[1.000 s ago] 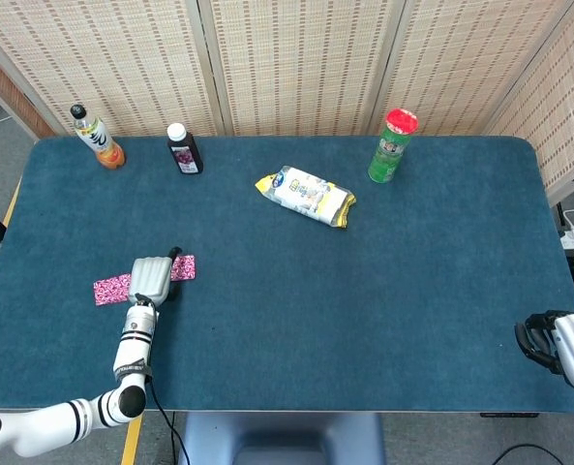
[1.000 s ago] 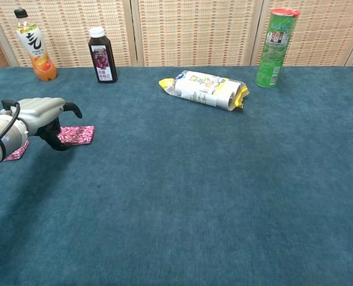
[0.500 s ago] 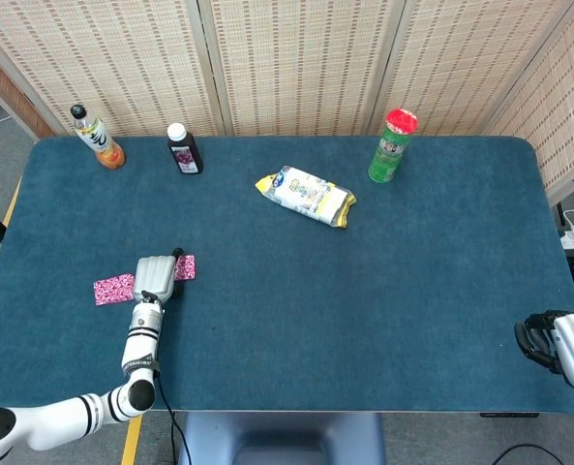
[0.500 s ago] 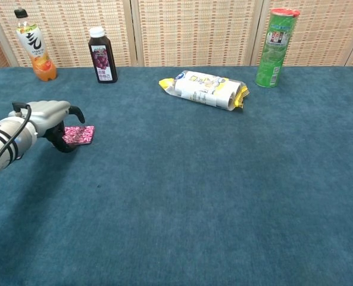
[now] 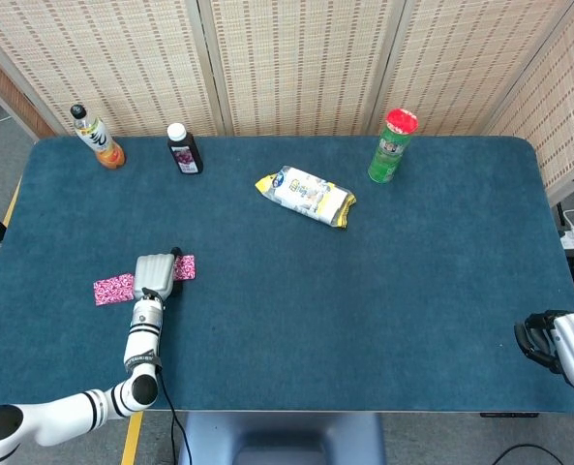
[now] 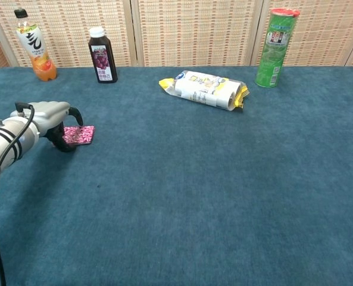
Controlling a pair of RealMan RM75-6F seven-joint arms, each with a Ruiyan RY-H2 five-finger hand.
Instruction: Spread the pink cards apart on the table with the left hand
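Pressing flat on the pink cards (image 5: 112,287), the left hand (image 5: 154,278) holds nothing and should slide them gently sideways.

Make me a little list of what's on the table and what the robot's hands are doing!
left hand: fingers down on the pink cards, which show on both sides of it
right hand: above the table's right edge, holds nothing
table: blue
back row: orange bottle, dark bottle, green can
middle: white and yellow packet, lying flat
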